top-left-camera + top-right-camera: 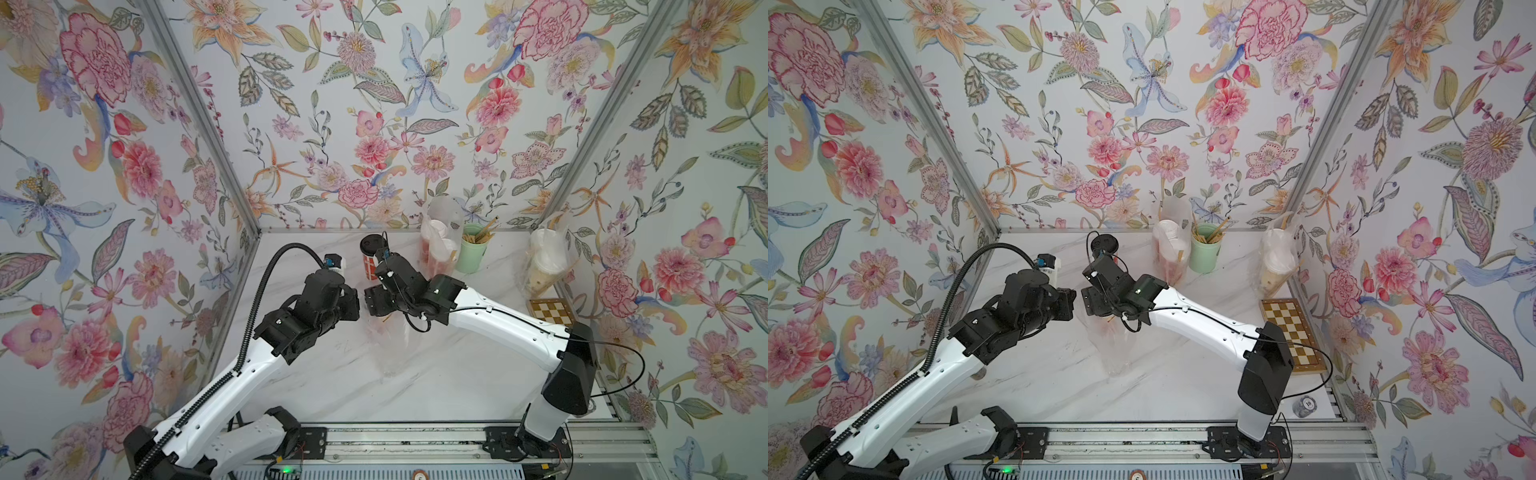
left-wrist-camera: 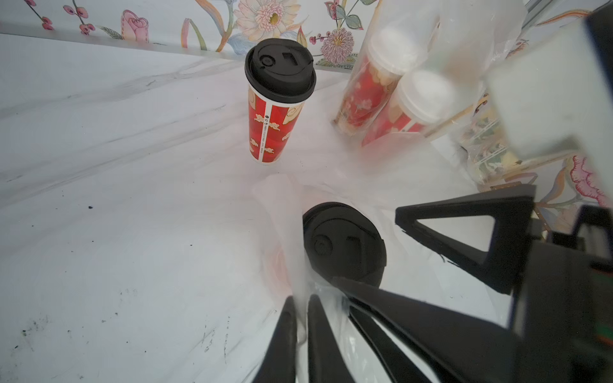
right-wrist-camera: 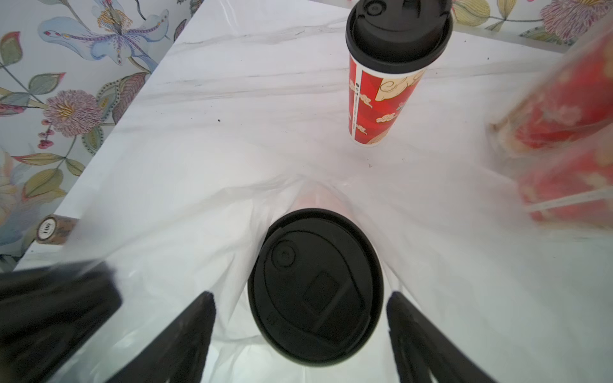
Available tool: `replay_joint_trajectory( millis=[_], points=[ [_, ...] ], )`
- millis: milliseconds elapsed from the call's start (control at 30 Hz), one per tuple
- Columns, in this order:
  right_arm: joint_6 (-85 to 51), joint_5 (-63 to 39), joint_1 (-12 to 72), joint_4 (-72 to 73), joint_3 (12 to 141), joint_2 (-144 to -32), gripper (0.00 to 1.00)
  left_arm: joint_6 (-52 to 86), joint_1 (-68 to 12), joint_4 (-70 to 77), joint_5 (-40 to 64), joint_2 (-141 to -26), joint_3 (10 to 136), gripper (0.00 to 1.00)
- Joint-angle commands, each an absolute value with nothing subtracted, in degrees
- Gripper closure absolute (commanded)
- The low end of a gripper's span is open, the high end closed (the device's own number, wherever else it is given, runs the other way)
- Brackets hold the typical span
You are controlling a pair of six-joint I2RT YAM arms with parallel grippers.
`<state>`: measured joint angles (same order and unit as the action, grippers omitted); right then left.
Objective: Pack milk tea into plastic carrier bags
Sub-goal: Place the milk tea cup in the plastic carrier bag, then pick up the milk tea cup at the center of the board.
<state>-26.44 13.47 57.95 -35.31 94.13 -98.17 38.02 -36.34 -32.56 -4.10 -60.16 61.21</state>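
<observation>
Marble table, floral walls. Nearest, the left gripper is pinched shut on the bag rim. The right gripper stands open astride the bagged cup, apparently touching nothing. The risk is thin film slipping from that pinch, or a right finger snagging it and tipping the cup. Farther off, the loose cup is tall and easily knocked; its side print is too small to read. A roll reads "100". Packed bags stand rearmost.
</observation>
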Motion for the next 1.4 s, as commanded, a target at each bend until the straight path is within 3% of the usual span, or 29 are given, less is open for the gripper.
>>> replay_joint_trajectory(
  millis=[0,300,567,733,1167,1367],
  points=[
    [-26.58,11.69,57.26,-37.00,96.87,-93.96,0.17,35.56,-35.29,-35.23,-5.63,-60.27,63.92,0.87],
    [-21.80,9.29,51.88,-36.90,99.28,-92.96,0.18,35.92,-34.88,-36.36,2.14,-58.77,64.60,0.54],
    [-16.41,3.86,44.90,-35.93,105.83,-100.81,0.20,39.25,-34.93,-37.59,7.56,-55.68,60.34,0.48],
    [-12.11,2.50,42.34,-33.76,112.75,-108.96,0.22,42.82,-34.95,-33.59,9.67,-52.84,55.64,0.51],
    [-5.83,-0.47,39.31,-32.90,135.35,-130.92,0.22,44.37,-34.96,-32.89,6.84,-52.16,51.50,0.78],
    [-2.90,-0.69,39.25,-32.04,139.20,-135.36,0.19,44.51,-34.96,-33.66,5.65,-51.77,51.07,0.82]
  ],
)
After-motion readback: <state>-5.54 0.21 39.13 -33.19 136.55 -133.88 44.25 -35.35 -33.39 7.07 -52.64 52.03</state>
